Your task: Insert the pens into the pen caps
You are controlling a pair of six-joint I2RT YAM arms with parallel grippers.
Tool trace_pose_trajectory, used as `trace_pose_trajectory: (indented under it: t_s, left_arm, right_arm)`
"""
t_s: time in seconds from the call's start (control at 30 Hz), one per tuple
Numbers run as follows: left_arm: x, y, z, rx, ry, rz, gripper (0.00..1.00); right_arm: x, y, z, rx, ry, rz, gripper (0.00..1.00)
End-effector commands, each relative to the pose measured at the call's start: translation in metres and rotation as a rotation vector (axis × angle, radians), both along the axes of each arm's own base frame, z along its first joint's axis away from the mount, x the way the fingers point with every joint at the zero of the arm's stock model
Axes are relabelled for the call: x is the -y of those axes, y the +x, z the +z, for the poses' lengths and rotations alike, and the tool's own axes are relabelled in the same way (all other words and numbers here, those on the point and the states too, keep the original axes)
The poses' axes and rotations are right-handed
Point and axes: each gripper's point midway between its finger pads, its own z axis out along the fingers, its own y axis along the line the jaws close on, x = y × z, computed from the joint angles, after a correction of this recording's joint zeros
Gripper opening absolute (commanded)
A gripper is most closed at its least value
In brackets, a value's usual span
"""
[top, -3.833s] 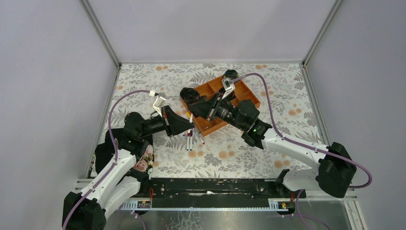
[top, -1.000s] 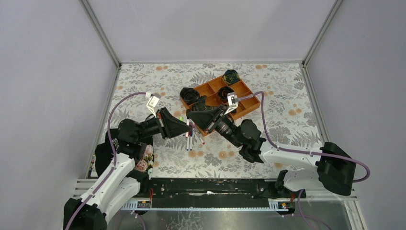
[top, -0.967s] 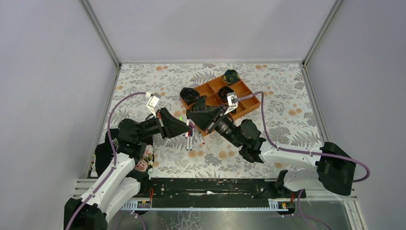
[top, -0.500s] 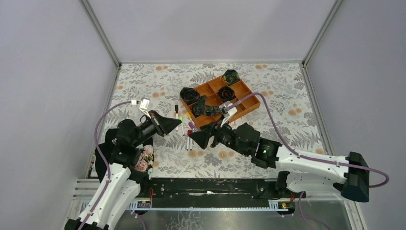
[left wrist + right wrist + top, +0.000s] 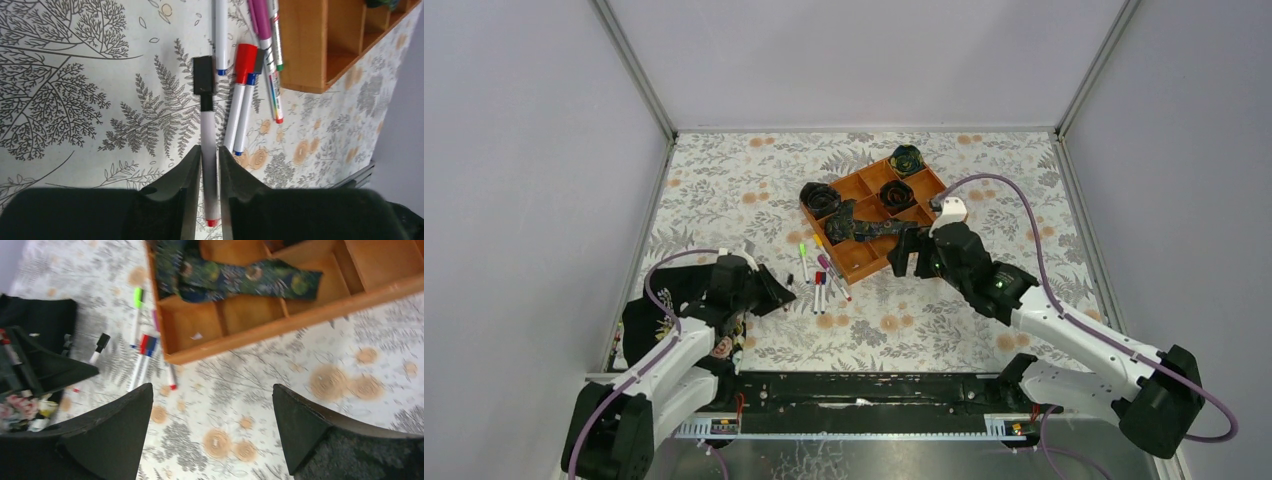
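A white pen with a black pen cap on it and a red end lies on the patterned table between the jaws of my left gripper. The jaws stand a sliver apart from its barrel. In the top view that gripper is low, left of the other pens. Those include a red-capped pen, a magenta one and a neon green-capped one. My right gripper is wide open and empty above the table, by the tray's near corner.
An orange compartment tray holds dark rolled fabric pieces and a loose strip of the same fabric. The pens lie along the tray's left wall. Grey walls close in the table on three sides.
The two grippers were together above the pens; they have parted. The right one opened wide and moved right to the tray. The left one sank back to the table and loosened on the pen.
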Motion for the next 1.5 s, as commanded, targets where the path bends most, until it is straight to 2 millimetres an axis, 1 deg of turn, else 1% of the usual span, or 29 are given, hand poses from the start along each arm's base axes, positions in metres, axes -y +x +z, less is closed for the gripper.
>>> trace_pose_trajectory:
  t_s: [0.0,0.17,0.3,0.37,0.4,0.43,0.5,0.53,0.6,0.67,0.77,0.8,0.83,0.9,0.97,1.0,1.07,1.17,1.2,1.23,1.37,1.47]
  left_arm:
    - [0.005,0.02,0.007,0.084,0.021,-0.012,0.21]
    - [0.008,0.038,0.013,0.12,0.043,-0.023,0.37]
    - [0.01,0.055,0.028,0.202,0.046,-0.019,0.56]
    - [0.003,0.068,0.037,0.254,0.083,0.015,0.66]
    - [-0.004,0.075,0.039,0.273,0.11,0.047,0.72]
    - [-0.012,0.084,0.044,0.298,0.127,0.081,0.74]
    - [-0.035,0.102,0.053,0.33,0.14,0.178,0.78]
    - [-0.05,0.112,0.059,0.353,0.137,0.236,0.78]
    - [-0.089,0.127,0.07,0.392,0.15,0.384,0.8]
    - [-0.125,0.133,0.08,0.434,0.209,0.52,0.81]
    - [-0.167,0.13,0.093,0.519,0.338,0.697,0.88]
    - [-0.176,0.126,0.095,0.547,0.376,0.734,0.92]
    - [-0.185,0.123,0.095,0.571,0.411,0.766,0.94]
    - [-0.194,0.117,0.095,0.615,0.477,0.785,0.94]
    - [-0.199,0.113,0.091,0.647,0.52,0.791,0.96]
    - [-0.2,0.112,0.088,0.66,0.532,0.788,0.98]
    - [-0.198,0.115,0.076,0.649,0.561,0.751,0.99]
    - [-0.2,0.121,0.061,0.612,0.595,0.734,0.99]
    - [-0.202,0.124,0.06,0.612,0.603,0.739,1.0]
    - [-0.202,0.126,0.059,0.611,0.609,0.739,1.0]
    - [-0.205,0.136,0.059,0.619,0.632,0.737,1.0]
    - [-0.205,0.139,0.061,0.632,0.636,0.735,1.0]
  right_arm:
    - [0.025,0.001,-0.033,-0.107,-0.049,-0.033,0.93]
    - [0.053,0.014,-0.051,-0.143,-0.052,-0.1,0.93]
    - [0.078,0.027,-0.056,-0.129,-0.063,-0.164,0.94]
    - [0.093,0.035,-0.057,-0.11,-0.071,-0.202,0.94]
    - [0.105,0.041,-0.058,-0.103,-0.078,-0.232,0.94]
    - [0.116,0.046,-0.059,-0.098,-0.084,-0.26,0.95]
    - [0.139,0.056,-0.061,-0.086,-0.098,-0.322,0.95]
    - [0.151,0.06,-0.061,-0.076,-0.1,-0.354,0.95]
    - [0.177,0.068,-0.063,-0.057,-0.107,-0.431,0.95]
    - [0.203,0.074,-0.063,-0.02,-0.128,-0.527,0.96]
    - [0.235,0.076,-0.064,0.046,-0.195,-0.649,0.96]
    - [0.244,0.075,-0.064,0.07,-0.221,-0.686,0.96]
    - [0.252,0.074,-0.063,0.092,-0.245,-0.721,0.96]
    - [0.269,0.069,-0.064,0.129,-0.285,-0.8,0.97]
    - [0.278,0.065,-0.07,0.161,-0.305,-0.852,0.98]
    - [0.282,0.062,-0.079,0.163,-0.317,-0.865,0.98]
    - [0.283,0.062,-0.089,0.19,-0.327,-0.863,0.98]
    - [0.287,0.062,-0.096,0.28,-0.345,-0.862,0.98]
    - [0.288,0.063,-0.099,0.294,-0.355,-0.864,0.98]
    - [0.291,0.065,-0.096,0.321,-0.366,-0.873,0.98]
    - [0.287,0.08,-0.087,0.375,-0.381,-0.84,0.98]
    - [0.285,0.082,-0.09,0.363,-0.392,-0.822,0.98]
